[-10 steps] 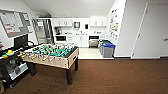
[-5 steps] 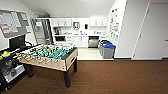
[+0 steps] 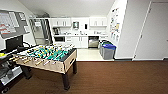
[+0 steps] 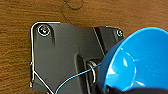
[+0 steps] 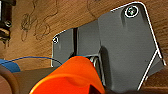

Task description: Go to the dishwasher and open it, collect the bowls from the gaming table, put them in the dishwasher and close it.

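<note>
Blue plastic is showing large in the left wrist view: a blue bowl (image 4: 140, 60), its hollow turned toward the camera, is sitting right at the end of the left arm over brown wood-grain floor (image 4: 20, 30). The fingers themselves are not distinguishable there, so I cannot tell how far the left gripper is open or whether it is truly clamping the bowl. The right wrist view is giving the matching picture in another colour: an orange bowl (image 5: 72, 77) is lying close against the end of the right arm, again with the fingers hidden, so the right gripper's opening cannot be told either.

Neither bowl is appearing in the head view, which is instead showing the room. A foosball table (image 3: 47, 58) with a green field is standing on the dark brown floor at the left. Beyond it a kitchenette with white cabinets (image 3: 77, 41) is lining the far wall, and the dishwasher (image 3: 93, 41) is sitting among them as a darker panel under the counter. Grey bins with blue lids (image 3: 107, 50) are standing near a white wall at the right.

Compared with a second ago, the whole head picture is shifting: the foosball table is sliding further left and nearer, so the camera is moving.
</note>
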{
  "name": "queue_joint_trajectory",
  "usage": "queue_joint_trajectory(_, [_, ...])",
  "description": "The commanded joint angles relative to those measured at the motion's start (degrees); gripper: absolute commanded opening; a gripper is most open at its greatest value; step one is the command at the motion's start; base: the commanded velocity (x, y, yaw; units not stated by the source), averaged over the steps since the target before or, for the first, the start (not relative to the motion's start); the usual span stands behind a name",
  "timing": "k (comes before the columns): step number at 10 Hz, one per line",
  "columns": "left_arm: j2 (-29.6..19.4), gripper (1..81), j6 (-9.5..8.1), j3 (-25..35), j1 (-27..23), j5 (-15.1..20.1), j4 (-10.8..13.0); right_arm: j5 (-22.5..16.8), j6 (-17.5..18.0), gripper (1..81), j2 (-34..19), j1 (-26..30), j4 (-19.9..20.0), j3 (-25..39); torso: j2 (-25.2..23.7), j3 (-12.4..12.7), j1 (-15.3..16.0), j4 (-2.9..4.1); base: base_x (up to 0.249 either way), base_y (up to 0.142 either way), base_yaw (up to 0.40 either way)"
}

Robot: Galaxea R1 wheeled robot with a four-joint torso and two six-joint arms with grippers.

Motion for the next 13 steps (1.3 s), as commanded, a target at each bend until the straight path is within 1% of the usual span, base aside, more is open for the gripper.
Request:
queue_joint_trajectory(1, [-1.3,1.0,0.18,0.2,-2.4,1.1,0.9,-1.2,-0.1,1.0,-1.1,1.9,-0.8,0.4,0.0,0.0,0.0,0.0,0.156,0.0,0.0])
queue_joint_trajectory(4, [-1.3,1.0,0.18,0.2,-2.4,1.1,0.9,-1.2,-0.1,1.0,-1.1,1.9,-0.9,0.4,0.0,0.0,0.0,0.0,0.157,0.0,0.0])
queue_joint_trajectory(10, [-1.2,1.0,0.18,0.2,-2.2,1.1,0.9,-1.2,-0.1,1.0,-1.2,1.9,-0.8,0.4,0.0,0.0,0.0,0.0,0.156,-0.061,0.0])
queue_joint_trajectory(13, [-1.3,1.0,0.09,0.2,-2.2,1.1,0.7,-1.2,-0.1,1.0,-1.2,1.9,-0.8,0.4,0.0,0.0,0.0,0.0,0.142,0.0,0.0])
